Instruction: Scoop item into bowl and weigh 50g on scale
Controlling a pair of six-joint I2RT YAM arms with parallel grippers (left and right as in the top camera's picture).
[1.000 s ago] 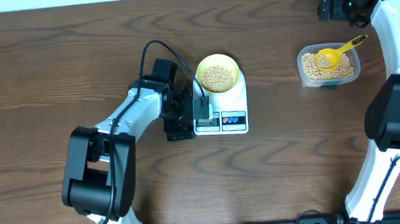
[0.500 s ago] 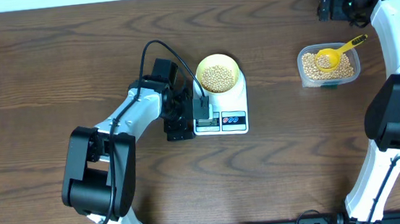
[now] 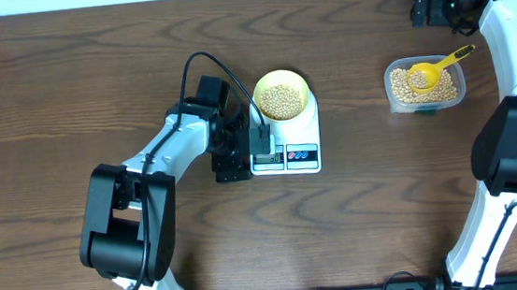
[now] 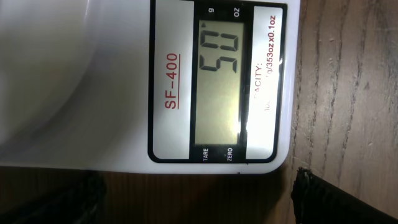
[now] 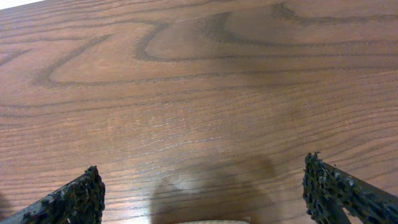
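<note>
The pale-yellow bowl (image 3: 282, 94) holds tan beans (image 3: 281, 100) and stands on the white scale (image 3: 302, 130) at the table's middle. In the left wrist view the scale's display (image 4: 222, 81) reads 50. My left gripper (image 3: 251, 149) is open and empty, hovering just left of the scale's display edge; its fingertips show at the bottom corners of the left wrist view (image 4: 199, 202). My right gripper (image 3: 423, 8) is open and empty at the far right back, over bare wood (image 5: 202, 190).
A clear plastic tub (image 3: 425, 86) of beans stands at the right, with a bright yellow scoop (image 3: 432, 71) resting in it. The left arm's black cable (image 3: 219, 73) loops left of the bowl.
</note>
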